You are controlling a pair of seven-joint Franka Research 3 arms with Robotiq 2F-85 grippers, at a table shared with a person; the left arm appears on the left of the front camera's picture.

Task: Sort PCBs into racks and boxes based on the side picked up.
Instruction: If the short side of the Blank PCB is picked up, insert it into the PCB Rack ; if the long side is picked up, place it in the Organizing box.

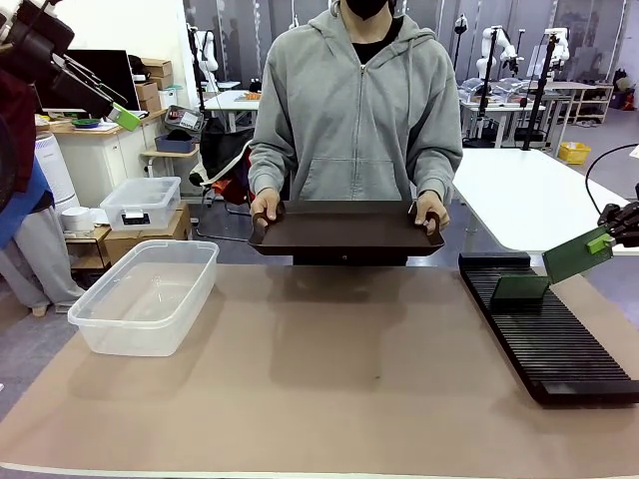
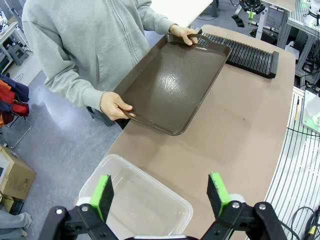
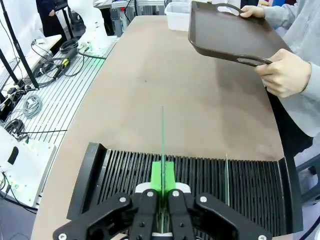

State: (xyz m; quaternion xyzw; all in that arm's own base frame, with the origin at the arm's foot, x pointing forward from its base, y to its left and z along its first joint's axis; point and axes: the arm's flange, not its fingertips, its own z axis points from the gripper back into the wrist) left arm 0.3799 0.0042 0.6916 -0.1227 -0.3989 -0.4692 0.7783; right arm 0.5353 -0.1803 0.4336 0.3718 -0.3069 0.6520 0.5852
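My right gripper (image 1: 605, 239) is shut on a green PCB (image 1: 576, 255), holding it tilted just above the far end of the black slotted rack (image 1: 549, 334). In the right wrist view that PCB (image 3: 162, 135) shows edge-on between the shut green pads of my right gripper (image 3: 162, 180), above the rack (image 3: 120, 170). A second PCB (image 1: 519, 287) stands upright in a slot; the wrist view gives it as a thin edge (image 3: 226, 175). The clear box (image 1: 150, 294) sits at the table's left. High at the left, my left gripper (image 1: 125, 117) hangs open and holds nothing (image 2: 162, 192), above the box (image 2: 135, 200).
A person at the far edge holds a dark brown handled tray (image 1: 344, 228) with both hands, level above the table; it appears bare (image 2: 175, 85). Brown table surface lies between box and rack. Cables and a slatted floor strip run beside the table (image 3: 45, 95).
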